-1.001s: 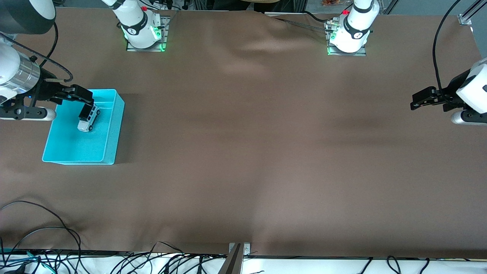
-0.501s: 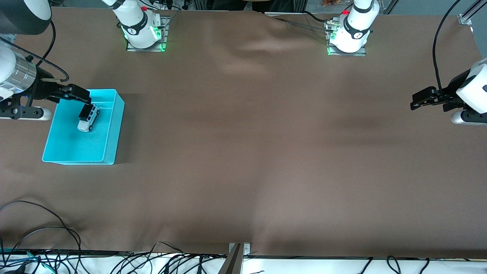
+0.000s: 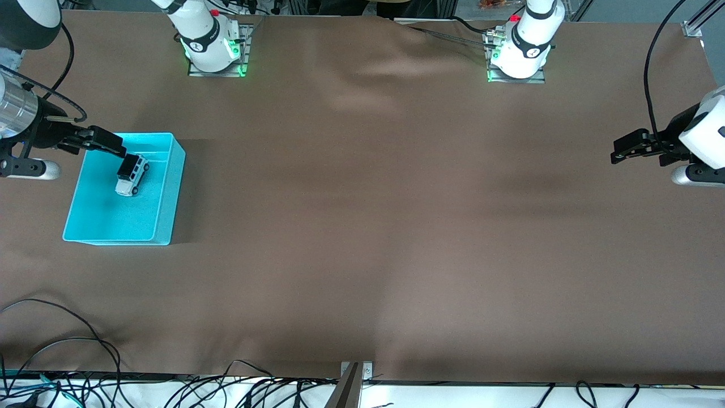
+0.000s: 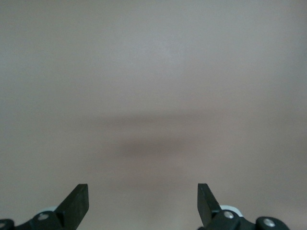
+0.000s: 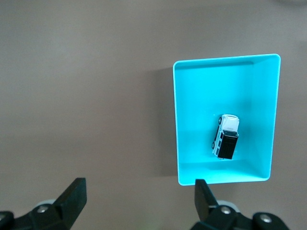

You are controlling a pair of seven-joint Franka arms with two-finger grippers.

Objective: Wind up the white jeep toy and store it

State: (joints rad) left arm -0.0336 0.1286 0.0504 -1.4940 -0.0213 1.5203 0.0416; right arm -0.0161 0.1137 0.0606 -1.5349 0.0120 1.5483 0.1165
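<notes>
In the cyan bin (image 3: 164,187) at the right arm's end of the table, the white jeep toy (image 3: 131,175) lies released; storing looks done. Right gripper (image 3: 116,148) spread above it, should clear away; left gripper (image 3: 618,154) waits spread

I am slowly drawing my right hand (image 3: 116,152) back and away from the white jeep toy (image 3: 131,175), fingers spread and empty.
</notes>
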